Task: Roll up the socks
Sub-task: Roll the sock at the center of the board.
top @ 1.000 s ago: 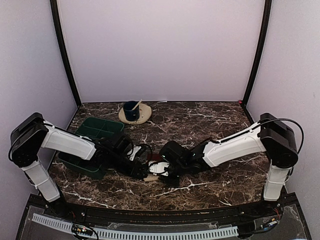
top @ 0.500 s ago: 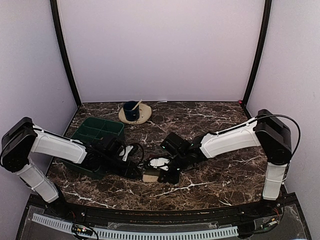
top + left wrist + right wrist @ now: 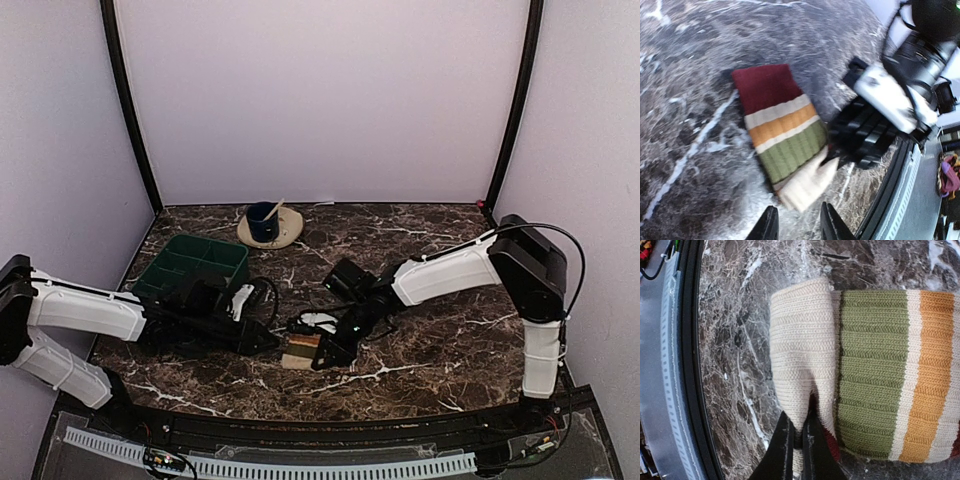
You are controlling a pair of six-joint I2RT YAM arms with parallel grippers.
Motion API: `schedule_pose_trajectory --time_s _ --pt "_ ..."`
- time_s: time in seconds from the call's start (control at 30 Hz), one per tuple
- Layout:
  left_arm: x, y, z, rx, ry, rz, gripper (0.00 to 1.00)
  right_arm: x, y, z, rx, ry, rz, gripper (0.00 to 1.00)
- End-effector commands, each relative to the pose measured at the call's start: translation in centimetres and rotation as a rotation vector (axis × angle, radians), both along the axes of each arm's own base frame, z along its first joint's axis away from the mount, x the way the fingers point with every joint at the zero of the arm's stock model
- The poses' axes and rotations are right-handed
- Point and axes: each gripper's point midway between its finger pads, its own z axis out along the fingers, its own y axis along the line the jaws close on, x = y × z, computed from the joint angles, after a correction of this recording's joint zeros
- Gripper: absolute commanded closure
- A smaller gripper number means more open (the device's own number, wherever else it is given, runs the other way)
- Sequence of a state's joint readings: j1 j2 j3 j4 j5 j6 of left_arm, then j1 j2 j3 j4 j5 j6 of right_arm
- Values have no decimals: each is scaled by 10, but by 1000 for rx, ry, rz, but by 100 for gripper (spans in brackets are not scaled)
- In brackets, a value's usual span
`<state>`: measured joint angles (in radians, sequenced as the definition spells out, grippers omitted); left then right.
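We pick up the left arm first. It lies low and long across the dark marble table, with its wrist pointing toward 3 o'clock. The left gripper hovers just short of the socks. Its fingers are apart with nothing between them, only bare table under the gap. In its wrist view the tan tip of the pair sits just beyond, at 12 o'clock.

Over to the right arm: its white forearm slopes down toward 8 o'clock and the wrist dips to the table. The right gripper has its fingers together, clamped on a fold of the plain tan end of the striped sock. A sliver of red fabric shows beside the pinch.

The striped sock, banded maroon, cream, orange and green, lies flat on the table. Its tan end adjoins the green band. From the top view we find the pair at 6 o'clock on the table, near the front edge, with the left gripper at its 9 o'clock and the right at its 3 o'clock.

The dark green compartment tray sits at 9 o'clock. A blue cup stands on a tan saucer at 12 o'clock, well apart from the socks.
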<state>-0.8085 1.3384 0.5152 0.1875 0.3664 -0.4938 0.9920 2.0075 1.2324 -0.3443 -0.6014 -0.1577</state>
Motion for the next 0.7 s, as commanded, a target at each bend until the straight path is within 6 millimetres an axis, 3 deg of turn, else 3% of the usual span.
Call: schedule_pose_trajectory --time_s 0.0,0.2,0.67 --pt "-17 -15 16 -35 -99 -120 69 -14 -9 -13 -38 191 -13 98" --pt "-34 -26 9 17 -147 -211 69 -18 -12 -16 -36 305 -14 99" --pt "-52 -45 6 47 -225 -365 67 -33 -23 -16 -48 431 -1 100"
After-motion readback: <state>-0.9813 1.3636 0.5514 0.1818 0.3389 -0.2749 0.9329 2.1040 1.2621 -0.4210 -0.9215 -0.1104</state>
